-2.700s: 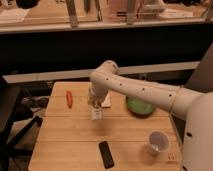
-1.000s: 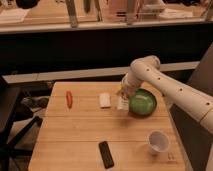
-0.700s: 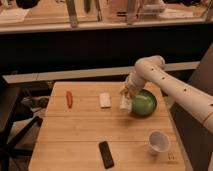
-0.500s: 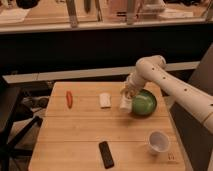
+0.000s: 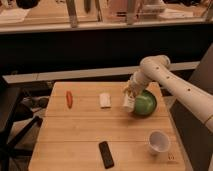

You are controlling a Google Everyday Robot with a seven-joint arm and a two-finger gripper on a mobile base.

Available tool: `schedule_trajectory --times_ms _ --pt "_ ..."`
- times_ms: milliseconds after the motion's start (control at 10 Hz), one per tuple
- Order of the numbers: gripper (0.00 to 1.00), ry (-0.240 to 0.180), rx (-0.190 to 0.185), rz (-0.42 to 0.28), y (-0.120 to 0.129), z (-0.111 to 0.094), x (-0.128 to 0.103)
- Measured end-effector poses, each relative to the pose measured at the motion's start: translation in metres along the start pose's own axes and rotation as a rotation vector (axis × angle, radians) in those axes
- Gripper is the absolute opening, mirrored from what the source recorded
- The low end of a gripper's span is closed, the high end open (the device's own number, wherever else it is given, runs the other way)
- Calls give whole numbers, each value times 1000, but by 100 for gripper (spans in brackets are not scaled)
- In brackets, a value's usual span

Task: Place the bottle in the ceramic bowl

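Observation:
My gripper (image 5: 130,93) is shut on the bottle (image 5: 129,101), a small pale whitish bottle that hangs below it. It is held well above the table at the left rim of the ceramic bowl (image 5: 145,104), a round bowl with a glossy green inside near the table's right back corner. The bottle is beside the bowl's rim, not inside it. The white arm reaches in from the right.
On the wooden table (image 5: 85,130) lie a flat white packet (image 5: 104,99), an orange-red carrot-like item (image 5: 69,98) at the left, a black rectangular device (image 5: 106,154) at the front and a white cup (image 5: 159,142) at the front right.
The gripper carried the bottle from the table's middle, near the white packet, rightward to the bowl's left rim. In the last second it has barely moved.

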Motion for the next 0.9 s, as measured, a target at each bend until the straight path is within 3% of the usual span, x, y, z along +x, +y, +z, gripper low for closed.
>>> schedule_trajectory --times_ms 900 --pt "2 8 5 99 30 -6 17"
